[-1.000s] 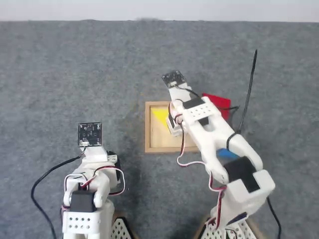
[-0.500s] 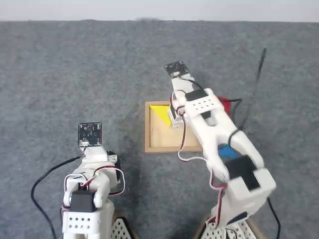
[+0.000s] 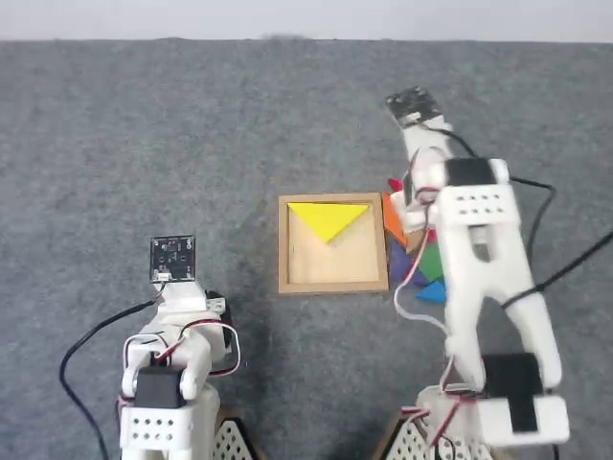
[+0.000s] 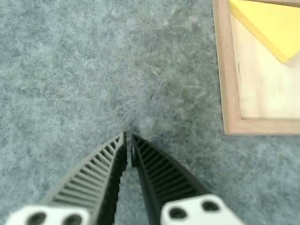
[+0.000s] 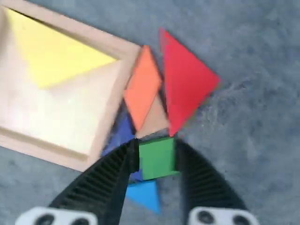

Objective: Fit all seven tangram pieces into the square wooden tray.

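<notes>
- Covering the table is a grey felt mat (image 3: 144, 125); the left arm sits at about 8 o'clock from the square wooden tray (image 3: 284, 259), well apart from it
- The left gripper (image 4: 128, 137) has its jaws pressed together with nothing between them, tips low over bare mat near a tray corner
- The right arm lies over the loose pieces at the tray's 3 o'clock side, hiding part of the cluster in the high view
- The right gripper (image 5: 157, 149) is spread, one finger on each side of the green square (image 5: 157, 161); whether they touch it cannot be told
- An orange parallelogram (image 5: 143, 86) lies against the tray's outer rim, with a red triangle (image 5: 185, 79) just beside it on the side away from the tray
- A dark blue piece (image 5: 122, 133) lies beside its neighbours; a light blue triangle (image 3: 433, 292) ends the cluster at 6 o'clock
- The tray is pale wood with a raised rim; a yellow triangle (image 3: 329, 218) lies inside, long edge along the 12 o'clock rim, apex pointing to 6 o'clock
</notes>
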Tool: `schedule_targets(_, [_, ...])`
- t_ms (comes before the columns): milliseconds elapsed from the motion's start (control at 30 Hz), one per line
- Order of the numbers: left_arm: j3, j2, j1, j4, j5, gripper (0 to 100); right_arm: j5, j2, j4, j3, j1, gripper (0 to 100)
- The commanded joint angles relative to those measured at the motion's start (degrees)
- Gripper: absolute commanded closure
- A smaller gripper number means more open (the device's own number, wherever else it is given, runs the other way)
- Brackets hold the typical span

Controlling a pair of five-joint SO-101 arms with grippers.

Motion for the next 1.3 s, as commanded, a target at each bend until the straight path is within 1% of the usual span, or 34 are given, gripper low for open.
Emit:
schedule_targets(0, [-0.75, -1.14, -0.35, 0.26, -0.88, 99, 7.91, 5.58, 0.84, -6.33, 1.1, 78.5])
schedule_targets(133, [-0.75, -1.14, -0.35, 0.26, -0.88, 99, 12.13, 13.49, 0.31, -11.69, 0.75, 76.1])
schedule_targets(333, [-0.75, -1.14, -0.35, 0.26, -0.88, 99, 18.02, 24.22, 0.57, -20.4, 2.77, 70.8])
schedule_targets(500, [-0.75, -1.14, -0.35, 0.26, -0.88, 99, 18.64, 30.37, 0.31, -25.32, 4.26, 69.6])
schedule_targets(600, [-0.75, -1.14, -0.35, 0.26, -0.88, 99, 21.45, 32.66, 0.31, -26.29, 4.0, 69.6])
schedule_targets(800, [-0.75, -1.14, -0.35, 0.26, -0.88, 99, 21.98, 34.15, -2.42, -26.55, 3.74, 69.5])
schedule_targets(1033, [-0.75, -1.14, -0.35, 0.26, -0.88, 99, 24.09, 37.05, -3.56, -26.73, 3.82, 69.5])
schedule_targets(1267, [-0.75, -1.14, -0.35, 0.26, -0.88, 99, 24.44, 39.52, -4.79, -26.73, 3.91, 69.6])
